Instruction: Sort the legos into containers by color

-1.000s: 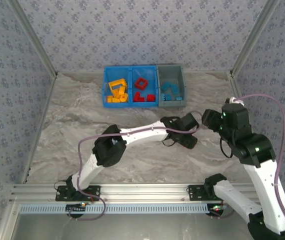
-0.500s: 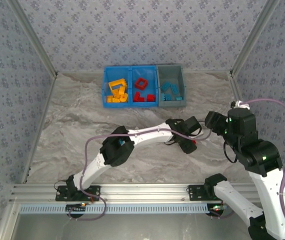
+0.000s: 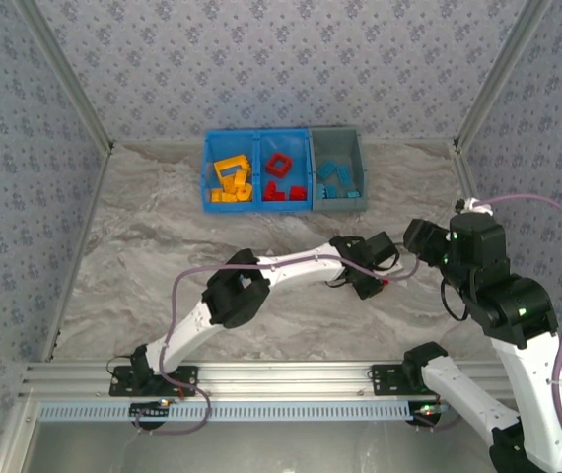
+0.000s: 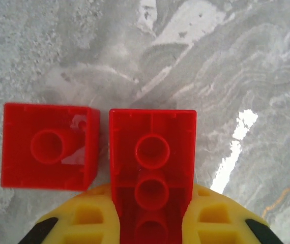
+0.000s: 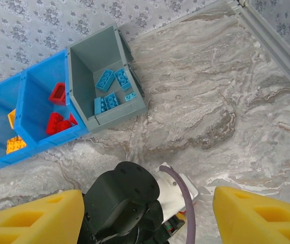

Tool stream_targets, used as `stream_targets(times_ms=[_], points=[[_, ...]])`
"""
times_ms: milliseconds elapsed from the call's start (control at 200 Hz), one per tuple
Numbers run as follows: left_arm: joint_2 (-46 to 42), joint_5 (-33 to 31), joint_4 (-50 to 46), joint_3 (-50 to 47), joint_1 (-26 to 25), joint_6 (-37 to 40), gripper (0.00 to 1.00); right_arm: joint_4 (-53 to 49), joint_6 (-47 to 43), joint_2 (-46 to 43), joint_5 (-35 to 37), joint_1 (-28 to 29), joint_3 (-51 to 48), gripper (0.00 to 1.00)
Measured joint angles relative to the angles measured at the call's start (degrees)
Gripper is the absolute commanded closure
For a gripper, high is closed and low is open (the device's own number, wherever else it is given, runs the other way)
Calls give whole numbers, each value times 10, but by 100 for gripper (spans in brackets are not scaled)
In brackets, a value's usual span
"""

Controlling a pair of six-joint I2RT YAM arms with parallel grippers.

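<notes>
Two red bricks are the only loose ones I can see outside the containers (image 3: 261,205): a long red brick (image 4: 151,152) sits between the fingers of the left claw (image 4: 150,223), which hug both its sides with no gap that I can make out, and a square red brick (image 4: 48,147) lies just beside it on the marbled desk (image 4: 226,61); over the past second the left arm has stretched out and settled over this spot, right of centre and well short of the bins, while the right arm has drawn back a little toward its base; the right claw (image 5: 147,195) hangs high to the right of the left arm's wrist, fingers spread wide, nothing between them; yellow-orange legos (image 3: 230,179) lie in the left blue bin, red legos (image 3: 281,177) in the middle one, blue legos (image 3: 338,182) in the grey one; I judge the sort nearly done, the gripped brick bound for the middle bin and its neighbour after it.
</notes>
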Motion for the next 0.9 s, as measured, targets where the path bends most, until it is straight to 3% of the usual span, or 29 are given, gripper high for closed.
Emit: stream_targets(times_ms=[125, 275, 440, 650, 899], points=[[-81, 0, 29, -126, -2, -20, 82, 17, -12, 4, -42, 0, 0, 29], [-220, -3, 57, -273, 6, -75, 81, 83, -44, 0, -150, 0, -19, 28], [-353, -17, 75, -351, 66, -141, 80, 129, -69, 17, -249, 8, -35, 29], [-368, -63, 57, -333, 187, -182, 81, 184, -79, 86, -250, 108, -75, 29], [-222, -111, 14, -131, 281, -203, 81, 285, -100, 177, -129, 250, -116, 30]])
